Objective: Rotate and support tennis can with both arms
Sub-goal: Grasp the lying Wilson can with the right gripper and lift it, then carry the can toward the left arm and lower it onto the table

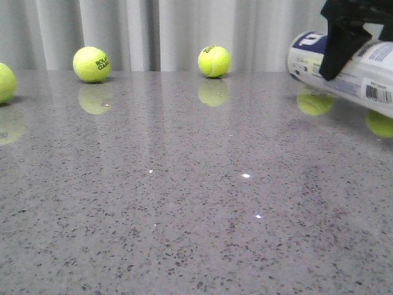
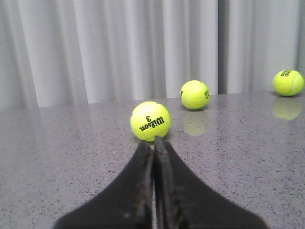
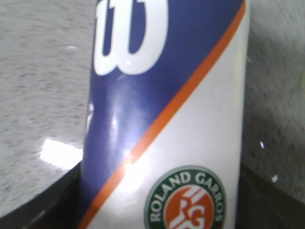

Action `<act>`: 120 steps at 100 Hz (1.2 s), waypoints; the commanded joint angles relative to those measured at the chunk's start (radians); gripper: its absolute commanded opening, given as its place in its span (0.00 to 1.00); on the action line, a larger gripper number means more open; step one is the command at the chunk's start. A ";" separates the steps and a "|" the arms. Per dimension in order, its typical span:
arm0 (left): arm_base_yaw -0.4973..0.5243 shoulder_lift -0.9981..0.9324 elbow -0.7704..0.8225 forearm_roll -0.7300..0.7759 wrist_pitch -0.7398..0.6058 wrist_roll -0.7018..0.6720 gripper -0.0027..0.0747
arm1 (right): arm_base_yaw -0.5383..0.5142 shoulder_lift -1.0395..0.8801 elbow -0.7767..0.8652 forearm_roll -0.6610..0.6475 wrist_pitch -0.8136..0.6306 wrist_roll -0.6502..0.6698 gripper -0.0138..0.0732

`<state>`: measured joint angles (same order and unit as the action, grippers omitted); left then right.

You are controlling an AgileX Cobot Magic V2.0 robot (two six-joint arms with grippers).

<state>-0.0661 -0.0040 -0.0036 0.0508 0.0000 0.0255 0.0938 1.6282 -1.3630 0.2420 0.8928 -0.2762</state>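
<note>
1. I have the tennis can (image 1: 344, 70) in my right tool (image 1: 341, 46), off at the far right of the front view; it lies tilted, its far end higher and towards the middle, its barcode end dropping out of frame, and it appears lifted clear of the surface (image 1: 184, 215)
2. In the right wrist view the label fills the frame, white W on navy, orange stripe, a round Roland Garros badge, with a dark finger on either side of the can; I read the right tool as clamped around the can's body
3. My left tool (image 2: 153, 143) is clenched on nothing, the two fingers pressed together, sitting low over the surface and pointing at a tennis ball (image 2: 150, 121) marked Wilson 3 just ahead of the tips; it does not show in the front view
4. Loose balls sit well apart along the back of the surface near the curtain (image 1: 153, 31), and none is in the can's way as far as I can see
5. My judgement: the rotate step is in hand on the right arm alone, and the support step is not yet begun
6. Next I would need to release the left tool, bring it across towards the can's free end, and meet it without knocking the Wilson ball or twisting the can in the right grip
</note>
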 commanded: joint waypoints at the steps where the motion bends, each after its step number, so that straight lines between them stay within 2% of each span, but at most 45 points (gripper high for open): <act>1: 0.002 -0.040 0.048 -0.009 -0.085 -0.008 0.01 | 0.041 -0.046 -0.103 0.013 0.039 -0.131 0.35; 17: 0.002 -0.040 0.048 -0.009 -0.085 -0.008 0.01 | 0.152 -0.046 -0.189 0.022 0.085 -0.412 0.35; 40: 0.002 -0.040 0.048 -0.009 -0.085 -0.008 0.01 | 0.314 -0.027 -0.192 0.023 0.083 -0.862 0.35; 52: 0.002 -0.040 0.048 -0.009 -0.085 -0.008 0.01 | 0.367 0.002 -0.192 0.031 0.076 -1.019 0.35; 71: 0.002 -0.040 0.048 -0.009 -0.085 -0.008 0.01 | 0.390 0.067 -0.192 0.117 0.046 -1.064 0.35; 108: 0.002 -0.040 0.048 -0.009 -0.085 -0.008 0.01 | 0.390 0.148 -0.192 0.117 0.030 -1.064 0.35; 120: 0.002 -0.040 0.048 -0.009 -0.085 -0.008 0.01 | 0.390 0.150 -0.192 0.117 0.030 -1.063 0.44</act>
<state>-0.0661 -0.0040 -0.0036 0.0508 0.0000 0.0255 0.4851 1.8217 -1.5218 0.3305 0.9481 -1.3283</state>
